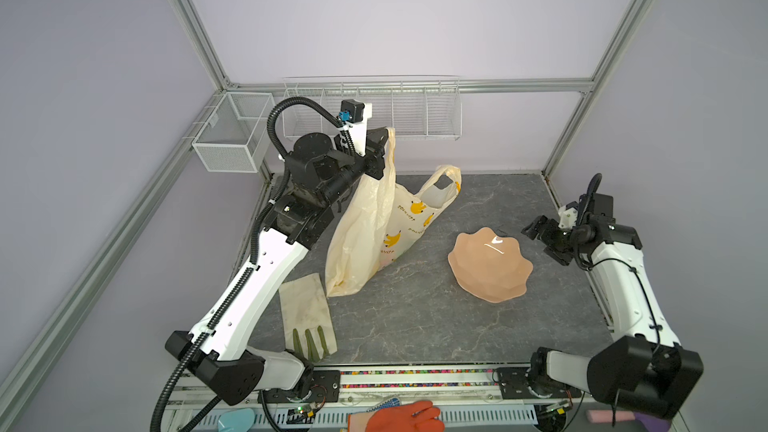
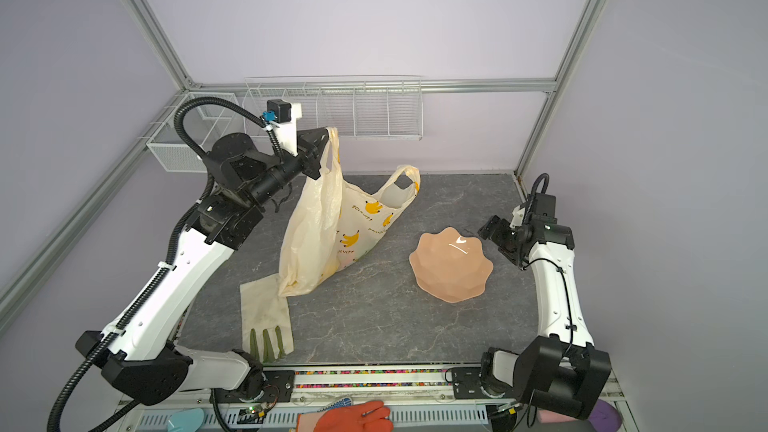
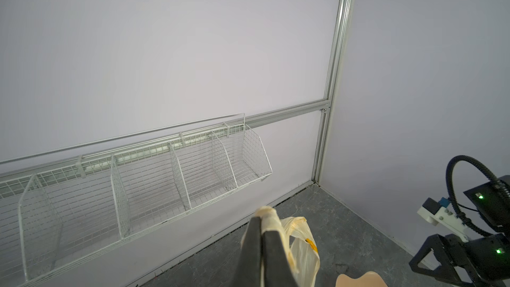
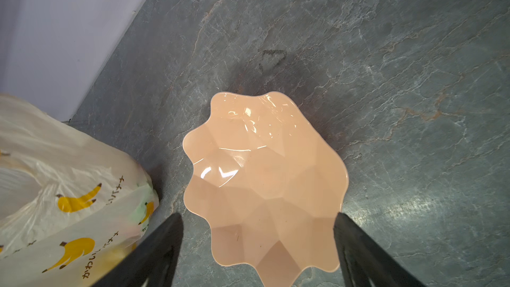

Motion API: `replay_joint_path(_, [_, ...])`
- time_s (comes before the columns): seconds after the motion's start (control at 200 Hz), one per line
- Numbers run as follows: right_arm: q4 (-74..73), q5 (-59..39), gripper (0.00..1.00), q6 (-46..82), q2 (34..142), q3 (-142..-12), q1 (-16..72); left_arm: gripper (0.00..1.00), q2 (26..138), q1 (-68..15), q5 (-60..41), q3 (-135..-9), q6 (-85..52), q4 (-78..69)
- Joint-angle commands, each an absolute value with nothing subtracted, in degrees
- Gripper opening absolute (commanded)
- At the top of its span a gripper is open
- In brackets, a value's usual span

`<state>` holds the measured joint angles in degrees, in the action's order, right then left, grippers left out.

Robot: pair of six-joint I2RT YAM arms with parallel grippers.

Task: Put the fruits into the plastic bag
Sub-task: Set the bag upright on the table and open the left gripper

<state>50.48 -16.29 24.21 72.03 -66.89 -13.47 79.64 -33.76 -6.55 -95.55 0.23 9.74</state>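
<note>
No fruit is seen on the plate (image 1: 490, 268) or grey marbled tabletop (image 1: 415, 326); tints judged the fruits (image 4: 141, 209) show through the plastic bag (image 1: 365, 243), held by one handle (image 1: 391, 151) in the clenched left gripper (image 1: 384, 141) high above the table, left of centre. The right gripper (image 1: 540, 241) is spread, empty. Packing is judged done. Lilac walls (image 1: 415, 14) surround.

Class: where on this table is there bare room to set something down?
Bare: the front stretch between glove and plate; also the back right corner behind the plate. Crowded: the left, around plastic bag and glove.

Bright even light, plate (image 4: 265, 189) glare, soft shadows
</note>
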Motion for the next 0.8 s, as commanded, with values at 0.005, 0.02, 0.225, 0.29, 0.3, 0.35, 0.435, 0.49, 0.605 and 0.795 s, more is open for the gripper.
replay_joint_path(0.005, [50.0,-15.6,0.88,24.4,70.7,-65.6,-13.7,0.0,80.5,-33.8,-7.8,-96.4,-0.7,1.9])
replay_joint_path(0.02, [50.0,-15.5,0.88,24.4,70.7,-65.4,-13.7,0.0,80.5,-33.8,-7.9,-95.8,-1.0,0.9])
replay_joint_path(0.225, [48.3,-16.0,0.88,25.6,69.3,-60.9,-13.7,0.0,82.4,-34.3,-11.4,-93.5,-3.3,-3.4])
replay_joint_path(0.29, [48.5,-16.3,0.88,25.2,69.0,-60.1,-13.7,0.0,80.3,-34.4,-11.3,-89.0,-4.2,-4.9])
replay_joint_path(0.3, [48.5,-16.3,0.88,25.2,68.9,-59.9,-13.7,0.0,79.7,-34.4,-11.4,-88.1,-4.3,-5.2])
replay_joint_path(0.35, [48.4,-16.6,0.88,24.9,68.4,-59.2,-13.7,0.0,77.1,-34.9,-10.8,-83.4,-4.6,-6.6])
replay_joint_path(0.435, [48.2,-17.1,0.88,24.7,67.4,-58.0,-13.7,0.0,72.4,-36.6,-9.5,-76.8,-4.7,-5.7])
replay_joint_path(0.49, [48.2,-17.4,0.88,24.6,66.9,-57.4,-13.7,0.0,69.6,-38.4,-8.3,-73.5,-4.7,-4.2])
replay_joint_path(0.605, [48.5,-17.9,0.88,24.2,67.0,-57.1,-13.7,0.26,64.7,-41.0,-6.7,-68.7,-6.5,-0.4])
replay_joint_path(0.795, [50.2,-17.5,0.88,22.9,67.3,-57.1,-13.7,0.59,59.1,-41.2,-7.0,-70.8,-12.5,15.3])
